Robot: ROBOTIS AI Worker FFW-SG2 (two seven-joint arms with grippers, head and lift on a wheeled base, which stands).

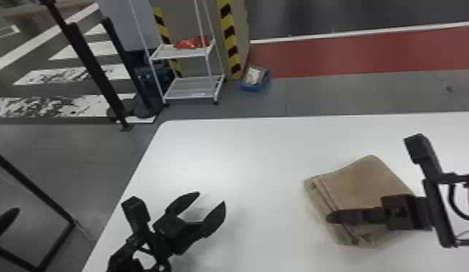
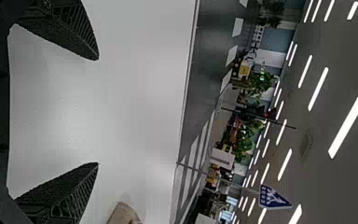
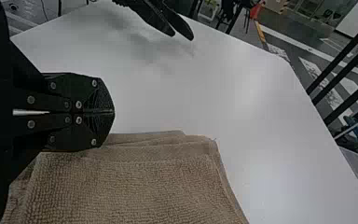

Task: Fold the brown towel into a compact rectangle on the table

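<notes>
- Left gripper: at 7 o'clock in the head view, over the table, well apart from the towel; jaws spread wide, nothing between them.
- Right gripper: between 4 and 5 o'clock, over the near part of the towel; jaws pressed together, no cloth seen pinched. Can't tell if it touches the towel.
- Brown towel: at 4 o'clock, lying on the table, set askew to the edges. Already a small, thick, folded packet; stacked layers show along its 9 o'clock side.
- Progress: main folds look done, probably close to finished. Near corner, at the towel's 6 o'clock, looks rumpled and layer edges don't line up, so not a clean rectangle.
- Left to do: likely square that corner, press flat, back the arms off. Dragging could shift the top layer.
- White table: under everything.
- Wire rack: on the floor beyond, 11 o'clock; not part of the job.
</notes>
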